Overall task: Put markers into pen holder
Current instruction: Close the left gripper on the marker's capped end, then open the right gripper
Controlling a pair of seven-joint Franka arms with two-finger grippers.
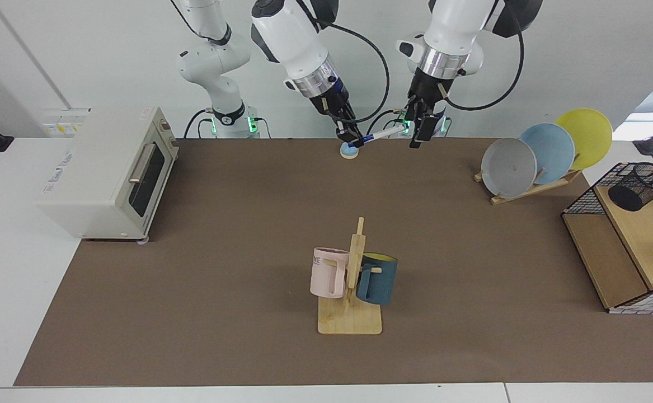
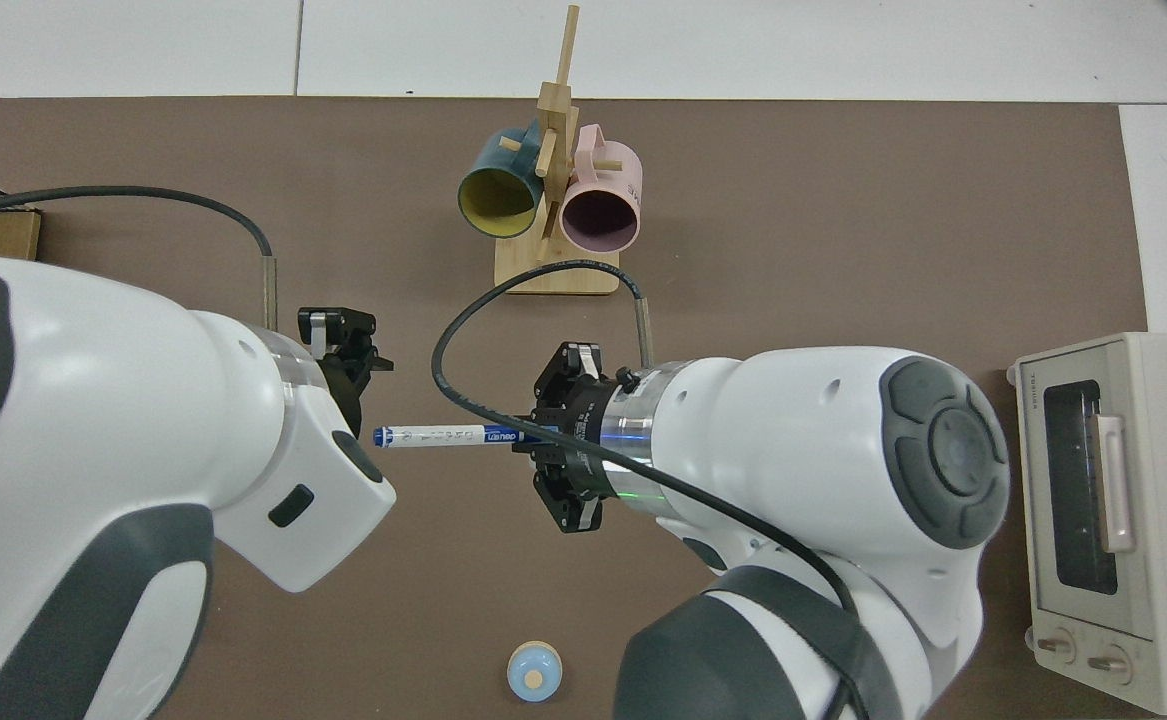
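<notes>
My right gripper (image 1: 354,136) is shut on the blue cap end of the marker (image 1: 383,134), holding it nearly level high above the middle of the table. In the top view the marker (image 2: 443,435) sticks out from the right gripper (image 2: 535,435) towards the other arm. My left gripper (image 1: 419,126) hangs open right at the marker's free blue end; I cannot tell whether that end lies between its fingers. From above the left gripper (image 2: 361,400) is partly hidden by its own arm. The black mesh pen holder (image 1: 639,184) sits on top of the wood shelf (image 1: 611,252), far right.
A toaster oven (image 1: 108,173) stands at one table end. The mug rack (image 1: 351,285) with pink and dark-blue mugs is mid-table near the front. A plate rack (image 1: 569,177) stands beside the shelf. A small blue-domed object (image 1: 349,149) lies near the table's far edge.
</notes>
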